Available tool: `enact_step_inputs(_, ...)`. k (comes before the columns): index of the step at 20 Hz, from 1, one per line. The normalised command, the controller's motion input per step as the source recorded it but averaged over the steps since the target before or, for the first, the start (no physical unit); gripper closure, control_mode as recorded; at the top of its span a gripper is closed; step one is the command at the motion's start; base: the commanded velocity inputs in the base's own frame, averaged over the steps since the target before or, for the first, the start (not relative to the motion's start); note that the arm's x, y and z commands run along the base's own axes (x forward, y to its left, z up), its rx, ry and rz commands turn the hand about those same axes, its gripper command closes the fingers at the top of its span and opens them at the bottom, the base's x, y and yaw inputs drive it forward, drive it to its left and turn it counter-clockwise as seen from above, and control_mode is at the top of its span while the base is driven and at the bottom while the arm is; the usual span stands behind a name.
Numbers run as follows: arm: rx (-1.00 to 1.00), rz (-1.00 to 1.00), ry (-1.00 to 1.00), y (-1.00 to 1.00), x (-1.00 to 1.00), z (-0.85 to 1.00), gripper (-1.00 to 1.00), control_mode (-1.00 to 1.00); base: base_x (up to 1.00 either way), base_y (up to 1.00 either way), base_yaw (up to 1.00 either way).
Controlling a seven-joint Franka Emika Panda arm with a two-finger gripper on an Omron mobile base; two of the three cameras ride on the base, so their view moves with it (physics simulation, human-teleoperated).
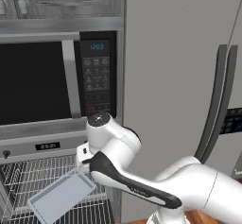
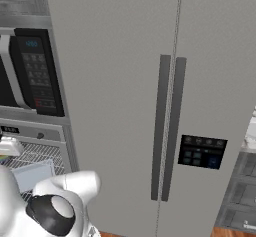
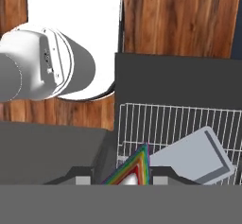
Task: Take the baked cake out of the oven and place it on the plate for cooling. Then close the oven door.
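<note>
In the hand view my gripper (image 3: 122, 180) is shut on the cake (image 3: 133, 169), a rainbow-layered wedge held between the two fingertips. Below it a flat grey baking tray (image 3: 193, 156) lies askew on the oven's wire rack (image 3: 142, 124). The oven (image 1: 28, 147), with a small display and a dark knob, stands open. The oven door (image 3: 175, 79) shows as a dark panel folded down in front of the rack. The left base view has the tray (image 1: 61, 194) on the rack just under my wrist. The plate is out of view.
A black-windowed microwave with a keypad (image 1: 97, 76) sits right above the oven. To the right stands a tall grey fridge (image 2: 150, 81) with two dark vertical handles. Wood floor (image 3: 179, 15) lies beyond the open door, with my base close by.
</note>
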Motion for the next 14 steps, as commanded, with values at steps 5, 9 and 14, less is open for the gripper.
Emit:
enact_step_inputs(5,0.0,0.0,-0.03,-0.43,-0.22,0.06,1.0,-1.0,0.0,0.0,0.0)
enact_step_inputs(9,0.0,0.0,-0.08,-0.33,-0.21,0.05,1.0,-1.0,0.0,0.0,0.0)
enact_step_inputs(14,0.0,0.0,0.0,-0.29,-0.01,0.01,1.0,-1.0,0.0,0.0,0.0)
